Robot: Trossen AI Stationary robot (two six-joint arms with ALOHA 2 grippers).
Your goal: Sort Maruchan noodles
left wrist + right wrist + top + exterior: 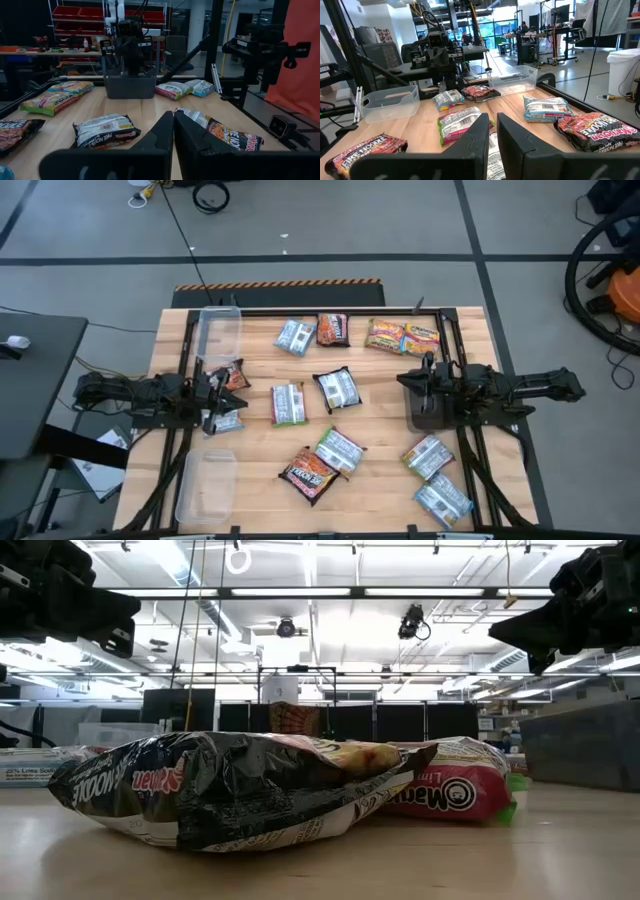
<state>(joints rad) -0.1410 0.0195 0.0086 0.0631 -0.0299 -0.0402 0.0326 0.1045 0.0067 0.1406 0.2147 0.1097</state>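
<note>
Flat plastic Maruchan noodle packets lie scattered over the light wooden surface (380, 380). Along the far edge sit a blue-white packet (294, 336), a dark brown-orange packet (333, 330) and two yellow-red packets (402, 336) side by side. In the middle lie a green-white packet (288, 403) and a dark-edged white packet (337, 389) just to its right. Nearer, another green-white packet (341, 451) overlaps a dark brown-orange one (309, 474). At the near right, a green-white packet (427, 456) lies beside a blue-white packet (443, 501).

The left gripper (222, 397) hovers at the left side of the surface, its fingers (165, 135) pressed together and holding nothing; a dark brown-orange packet (232, 375) and a blue-white packet (227, 420) lie close by it. The right gripper (412, 380) hangs at the right side, fingers (481, 135) nearly together and empty.

Two clear plastic bins stand on the left: one at the far corner (219, 332), one at the near corner (206, 485). Both look empty of packets.
</note>
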